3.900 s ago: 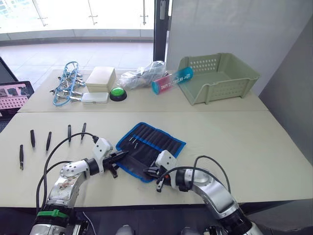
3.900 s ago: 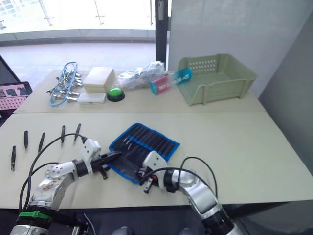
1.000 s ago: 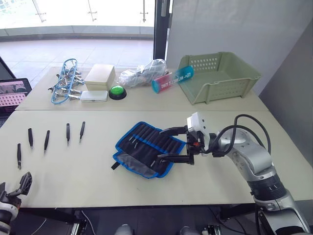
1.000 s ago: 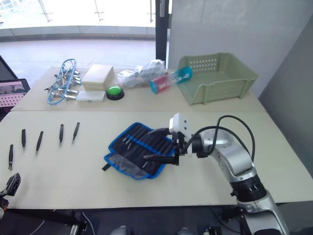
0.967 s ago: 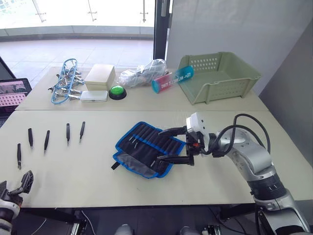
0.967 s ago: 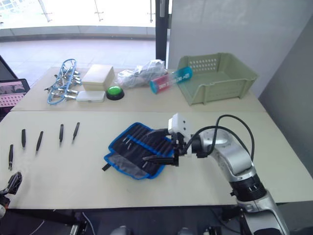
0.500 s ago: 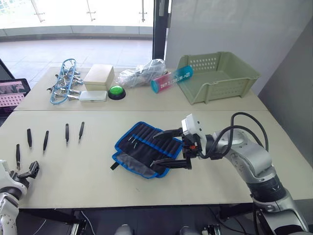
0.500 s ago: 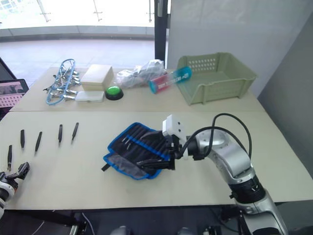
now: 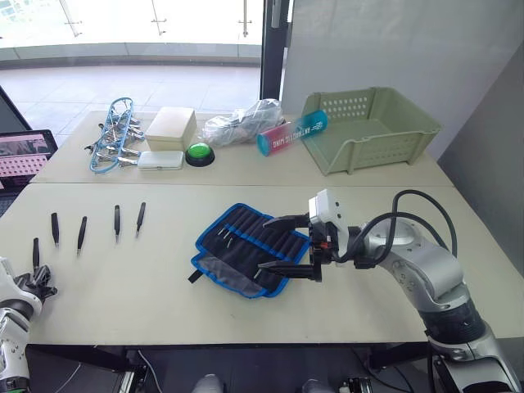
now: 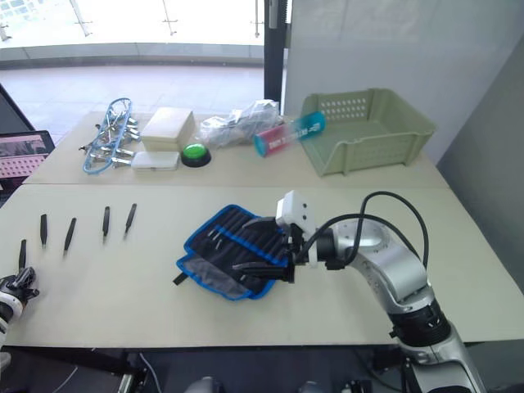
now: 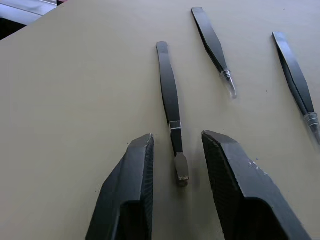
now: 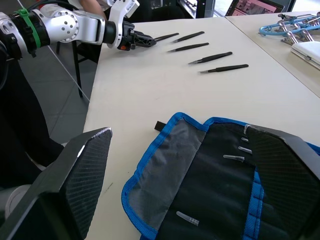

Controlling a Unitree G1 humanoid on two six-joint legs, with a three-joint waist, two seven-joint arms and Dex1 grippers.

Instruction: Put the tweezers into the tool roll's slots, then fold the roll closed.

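Task looks barely started: tool roll (image 9: 250, 250) lies unfolded on the table (image 9: 164, 278), and all five tweezers (image 9: 115, 221) sit loose in a row well off the roll's strap side, none in the slots (image 9: 260, 232). A few small silvery bits already show in the slots. All five insertions and the fold remain.

Left gripper (image 11: 176, 165) is released, fingers straddling the end tweezer (image 11: 170, 102) farthest from the roll, not yet closed on it. Right gripper (image 9: 286, 246) hovers spread wide over the roll's edge away from the tweezers, holding nothing.

Left wrist view gives the straddle; the eye views don't resolve it. Right wrist view shows the roll's grey flap (image 12: 170, 165); the eye views add the green basket (image 9: 372, 127) beyond the roll.
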